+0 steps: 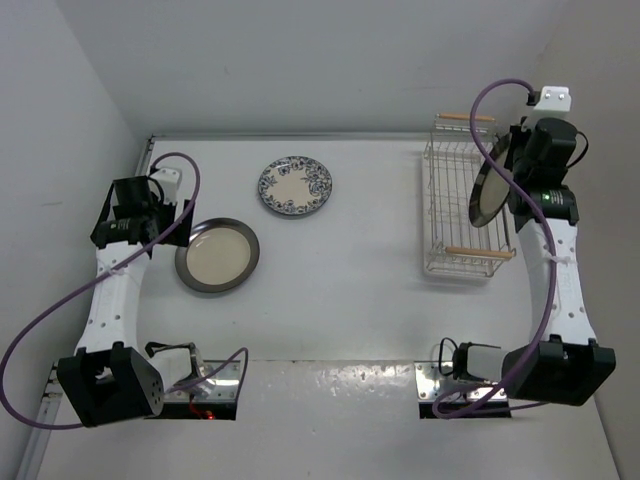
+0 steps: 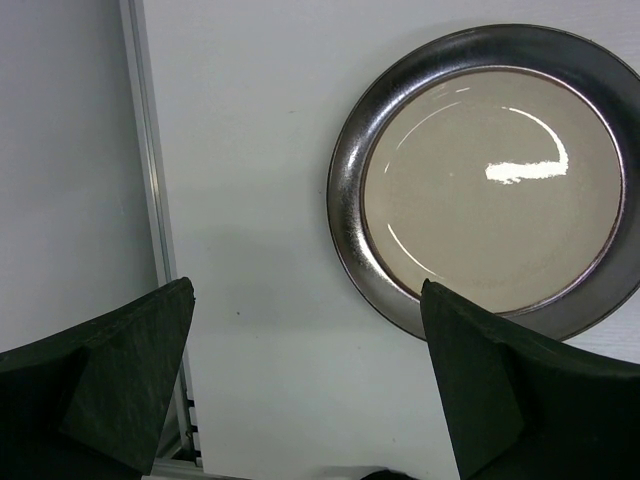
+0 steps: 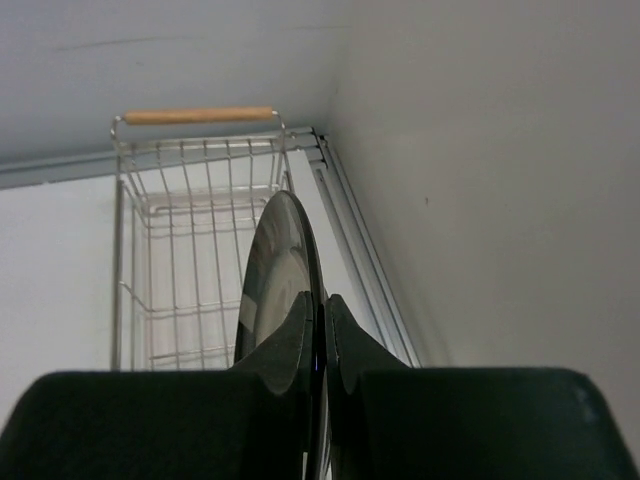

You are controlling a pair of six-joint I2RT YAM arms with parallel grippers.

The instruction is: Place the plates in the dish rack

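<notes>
Top external view: the white table (image 1: pixel 350 300) carries the dish rack (image 1: pixel 445 215) at far right. The held plate (image 1: pixel 488 192) stands on edge over the rack's right side, its rim pinched in the closed right gripper (image 3: pixel 315 305). The dark-rimmed plate (image 1: pixel 217 255) and blue floral plate (image 1: pixel 295 187) lie flat at left, apart. The left gripper (image 2: pixel 305 300) hangs spread wide and empty just beside the dark-rimmed one.

The cream round plate with a dark grey-brown rim (image 2: pixel 490 170) runs off the right edge of the left wrist view, its lower rim behind one black finger (image 2: pixel 520 400) of the left gripper (image 2: pixel 307 290). The edge-on round plate (image 3: pixel 275 270) pinched by the right gripper (image 3: pixel 318 300) shows no readable rim pattern (too dark), and that gripper's body hides the near end of the white wire dish rack (image 3: pixel 200 150).
</notes>
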